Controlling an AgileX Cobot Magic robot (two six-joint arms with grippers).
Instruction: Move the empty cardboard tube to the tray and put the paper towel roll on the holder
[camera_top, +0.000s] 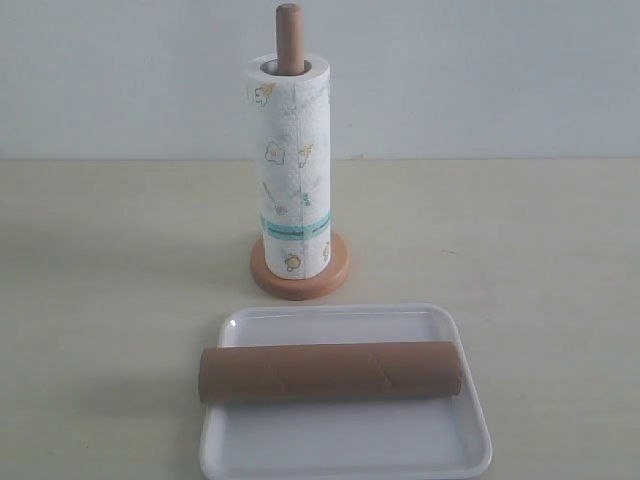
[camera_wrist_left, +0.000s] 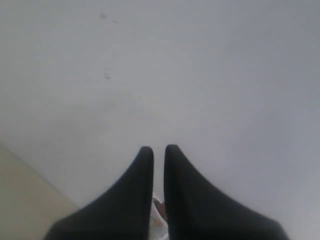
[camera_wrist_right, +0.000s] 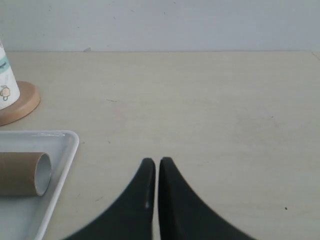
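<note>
The brown cardboard tube (camera_top: 332, 371) lies across the white tray (camera_top: 345, 440) at the front of the table; its open end (camera_wrist_right: 30, 174) shows in the right wrist view on the tray (camera_wrist_right: 60, 165). The printed paper towel roll (camera_top: 288, 165) stands upright on the wooden holder (camera_top: 299, 275), with the pole tip (camera_top: 289, 35) poking out of its core. Neither gripper shows in the exterior view. My left gripper (camera_wrist_left: 159, 148) is shut and faces a pale wall. My right gripper (camera_wrist_right: 156, 161) is shut, empty, over bare table to the right of the tray.
The holder's disc base (camera_wrist_right: 20, 102) and the roll's bottom edge (camera_wrist_right: 6, 82) show at the side of the right wrist view. Pale beige tabletop (camera_top: 540, 260) spreads around the tray and holder, with a white wall (camera_top: 480, 70) behind.
</note>
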